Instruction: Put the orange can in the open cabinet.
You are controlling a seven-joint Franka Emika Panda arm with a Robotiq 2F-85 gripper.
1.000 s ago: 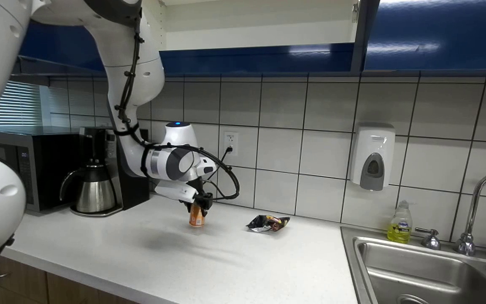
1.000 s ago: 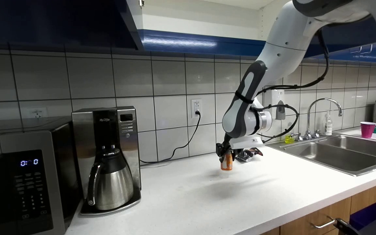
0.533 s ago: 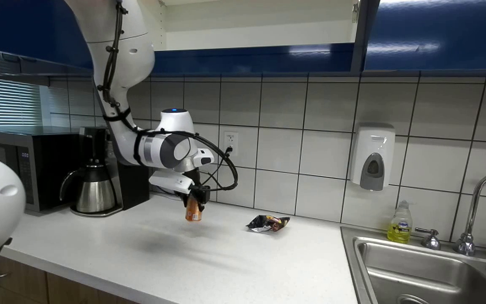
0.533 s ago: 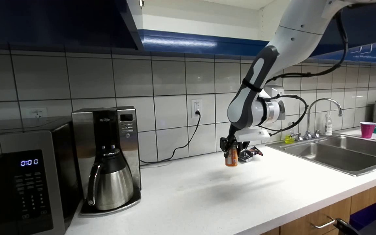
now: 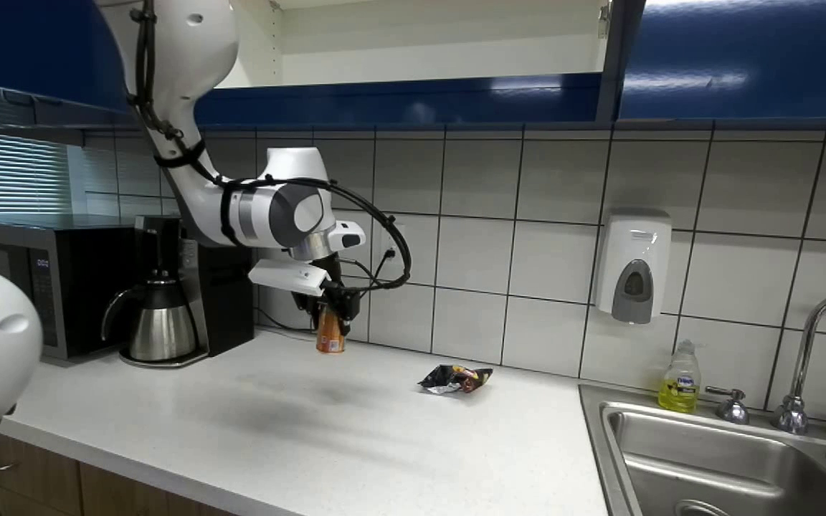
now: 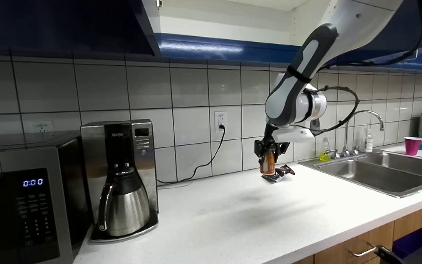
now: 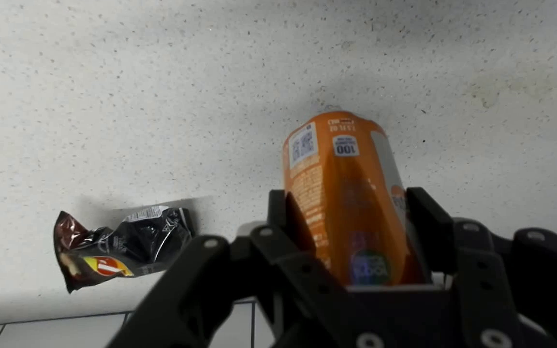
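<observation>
Counter (image 5: 456, 451), cropped cabinet (image 5: 442, 54), jaws partly hiding can (image 6: 268, 165)

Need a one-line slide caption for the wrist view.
Gripper holding the orange can above the speckled counter, a crumpled dark packet lying at frame left.

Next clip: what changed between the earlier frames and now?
The orange can has moved up and is clear of the counter, still gripped between the jaws; nothing was let go. The dark packet, coffee pot and open cabinet stayed as they were.
</observation>
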